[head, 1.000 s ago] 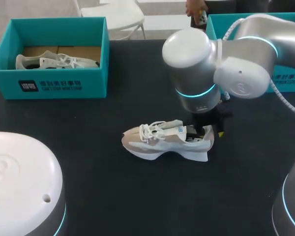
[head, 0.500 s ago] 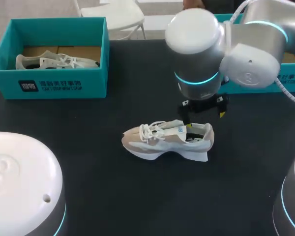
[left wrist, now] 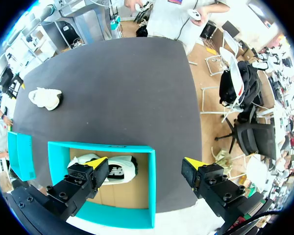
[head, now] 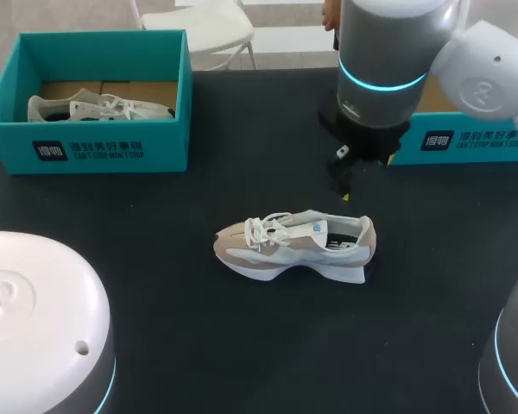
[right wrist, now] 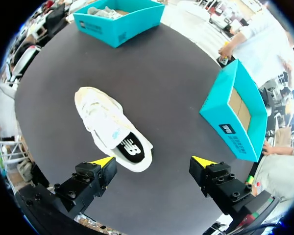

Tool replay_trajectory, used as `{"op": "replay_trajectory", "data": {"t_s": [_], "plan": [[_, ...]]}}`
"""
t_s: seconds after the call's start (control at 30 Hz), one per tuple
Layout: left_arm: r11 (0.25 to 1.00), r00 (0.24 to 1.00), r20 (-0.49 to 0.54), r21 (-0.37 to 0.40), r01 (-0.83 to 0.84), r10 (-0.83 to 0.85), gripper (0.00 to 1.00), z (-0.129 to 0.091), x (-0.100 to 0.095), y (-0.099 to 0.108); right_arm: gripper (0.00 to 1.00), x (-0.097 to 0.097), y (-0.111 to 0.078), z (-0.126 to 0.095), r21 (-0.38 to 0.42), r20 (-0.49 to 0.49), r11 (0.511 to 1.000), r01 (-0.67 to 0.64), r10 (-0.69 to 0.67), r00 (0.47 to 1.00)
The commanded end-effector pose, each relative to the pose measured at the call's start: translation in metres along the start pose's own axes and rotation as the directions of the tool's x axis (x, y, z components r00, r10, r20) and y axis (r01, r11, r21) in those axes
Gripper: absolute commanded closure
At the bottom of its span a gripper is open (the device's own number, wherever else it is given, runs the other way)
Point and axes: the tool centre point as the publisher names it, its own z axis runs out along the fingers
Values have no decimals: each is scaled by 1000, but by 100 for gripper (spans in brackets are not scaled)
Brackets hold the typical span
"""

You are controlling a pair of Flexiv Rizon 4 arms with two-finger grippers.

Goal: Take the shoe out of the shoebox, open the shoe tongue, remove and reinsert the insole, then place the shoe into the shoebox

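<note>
Left gripper [left wrist: 146, 162] and right gripper [right wrist: 153, 161], each aloft, pointing down, spread wide and empty

Right shoebox [head: 466, 142] mostly hidden behind right arm [head: 388, 52].

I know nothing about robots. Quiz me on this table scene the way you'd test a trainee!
1. How many shoes does the left box hold?
2. True or false: the right end effector is shut on the loose shoe.
3. The loose shoe lies: A in a box; B on the table; C in an end effector.

Key: 1 two; 2 false, it is open and clear of the shoe; 3 B.
</note>
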Motion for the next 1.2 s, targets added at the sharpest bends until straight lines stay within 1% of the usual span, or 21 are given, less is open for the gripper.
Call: {"op": "replay_trajectory", "data": {"t_s": [0.03, 0.57, 0.6, 0.63, 0.67, 0.73, 0.8, 0.83, 0.9, 0.93, 0.97, 1.0, 1.1, 1.2], "plan": [[1000, 1000, -2, -1, -1, 1, 0, -1, 1, -1, 0, -4, 0, 1, 67, -108, 863, 500, -492, 864], [1000, 1000, -2, -1, -1, 1, 0, -1, 1, -1, 0, -4, 0, 1, 67, -108, 863, 500, -492, 864], [1000, 1000, -2, -1, -1, 1, 0, -1, 1, -1, 0, -3, -1, 4, -52, -150, 887, 459, -461, 875], [1000, 1000, -2, -1, -1, 1, 0, -1, 1, -1, 0, -3, -2, 8, -150, -201, 892, 427, -450, 870], [1000, 1000, -2, -1, -1, 1, 0, -1, 1, -1, 0, -3, -4, 10, -195, -228, 891, 411, -448, 864], [1000, 1000, -2, -1, -1, 1, 0, -1, 1, -1, 0, -4, -10, 12, -225, -233, 884, 410, -458, 858], [1000, 1000, -2, -1, -1, 1, 0, -1, 1, -1, 0, -6, -14, 14, -305, -243, 866, 397, -474, 847], [1000, 1000, -2, -1, -1, 1, 0, -1, 1, -1, 0, -4, -16, 12, -319, -262, 863, 391, -477, 839], [1000, 1000, -2, -1, -1, 1, 0, -1, 1, -1, 0, -5, -21, 16, -345, -241, 839, 421, -513, 824], [1000, 1000, -2, -1, -1, 1, 0, -1, 1, -1, 0, -5, -24, 18, -371, -242, 832, 413, -516, 821], [1000, 1000, -2, -1, -1, 1, 0, -1, 1, -1, 0, -6, -26, 18, -405, -219, 811, 421, -534, 817], [1000, 1000, -2, -1, -1, 1, 0, -1, 1, -1, 0, -6, -28, 18, -426, -241, 804, 416, -543, 804], [1000, 1000, -2, -1, -1, 1, 0, -1, 1, -1, 0, -6, -36, 20, -469, -226, 770, 433, -579, 784], [1000, 1000, -2, -1, -1, 1, 0, -1, 1, -1, 0, -5, -42, 19, -535, -223, 735, 417, -599, 769]]}}
